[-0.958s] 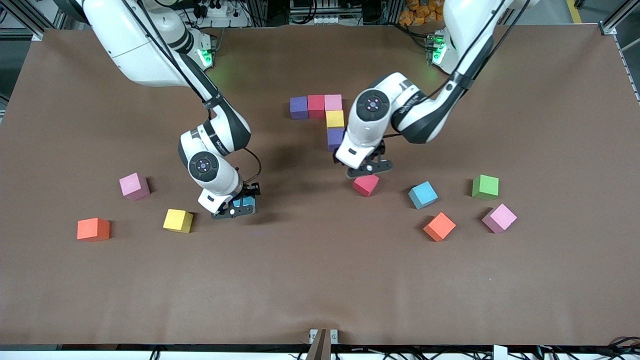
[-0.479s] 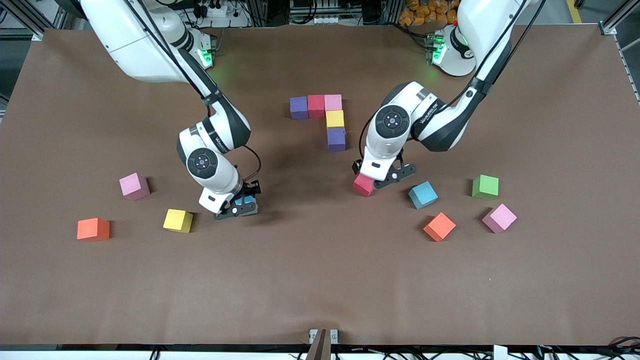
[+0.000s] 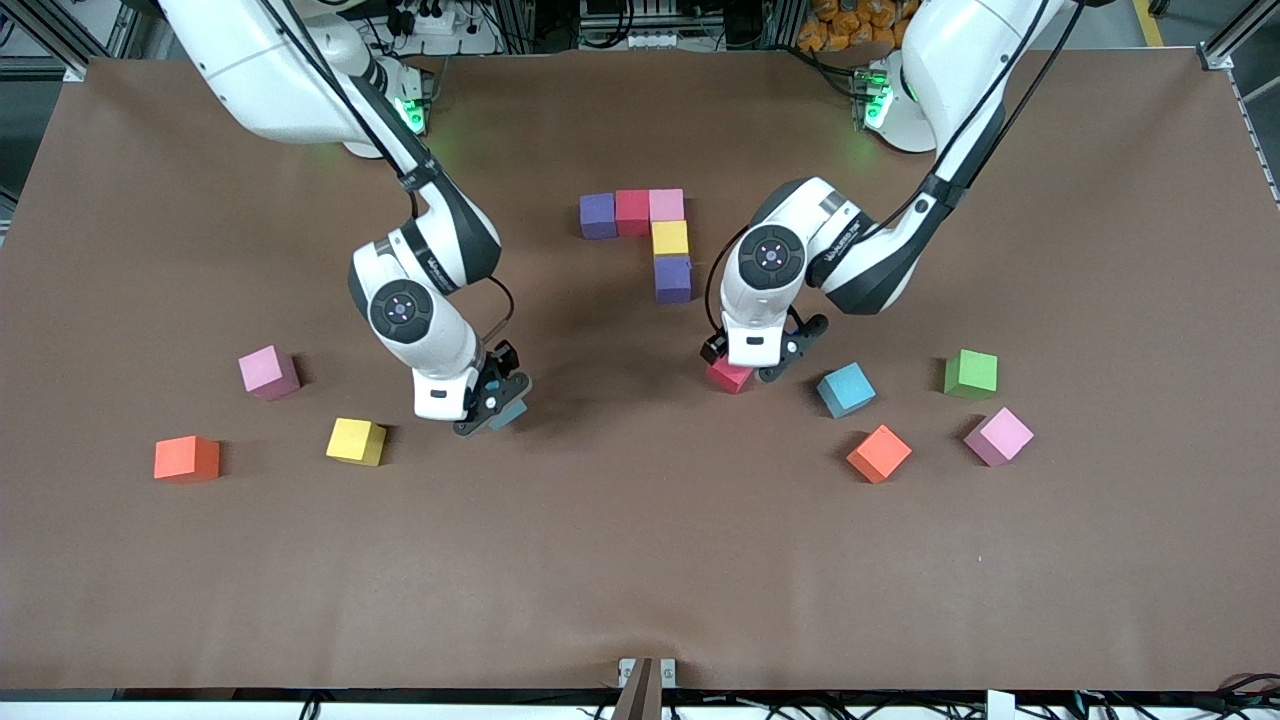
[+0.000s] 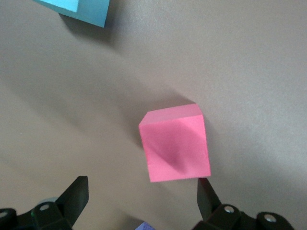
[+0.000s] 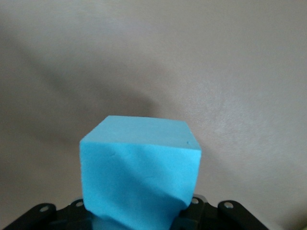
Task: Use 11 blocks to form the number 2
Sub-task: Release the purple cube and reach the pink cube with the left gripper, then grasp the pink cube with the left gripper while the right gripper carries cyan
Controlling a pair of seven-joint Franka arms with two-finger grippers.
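The right claw [image 3: 492, 408] is clamped on a light blue block [image 3: 508, 412], close above the brown counter [image 3: 640, 560] toward the right arm's end. From the front, most of that block is hidden under the wrist and fingers, with only a corner showing. The right wrist view fills with the same light blue block [image 5: 140, 170], its lower part cut off by the claw body, so the fingertips cannot be made out there.

The left claw [image 3: 752, 366] hangs open over a red block [image 3: 730, 376] near the middle of the counter. In the front view the wrist covers the block's upper part. The left wrist view shows the red block [image 4: 175, 142] whole, lying between the spread fingers [image 4: 75, 195], and they do not touch it. A corner of a second light blue block [image 4: 79, 10] is cut off at that view's edge.

The number 2 [image 3: 650, 235] is only partly built: a row of purple, red and pink, with a yellow block and a purple one running down from the pink end toward the front camera, all touching.

Loose blocks lie apart. Toward the right arm's end are a pink block [image 3: 268, 372], a yellow block [image 3: 356, 441] and an orange block [image 3: 186, 458]. Toward the left arm's end are the second light blue block [image 3: 846, 389], another orange block [image 3: 879, 453], another pink block [image 3: 998, 436] and a green cube [image 3: 971, 373].
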